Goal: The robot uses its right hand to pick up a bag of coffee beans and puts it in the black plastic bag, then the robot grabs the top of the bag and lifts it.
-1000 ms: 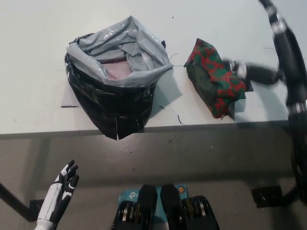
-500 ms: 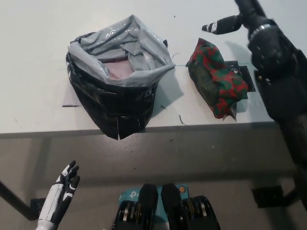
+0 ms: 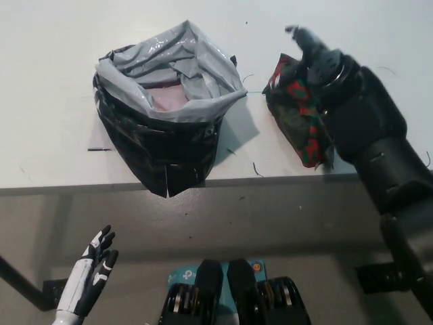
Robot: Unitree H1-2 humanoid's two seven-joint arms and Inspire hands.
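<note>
Coffee bag, one only and patterned red and green, is lying on the white table to the right of the single black plastic bag, with the black right hand hanging over its far end. Whether that hand is touching the bag cannot be told, but it is open and not gripping it. Its thick black arm is crossing the bag's right side, reaching in from the lower right. The plastic bag is standing open-mouthed, its grey lining folded outward. The white left hand is resting below the table edge, fingers spread, holding nothing.
</note>
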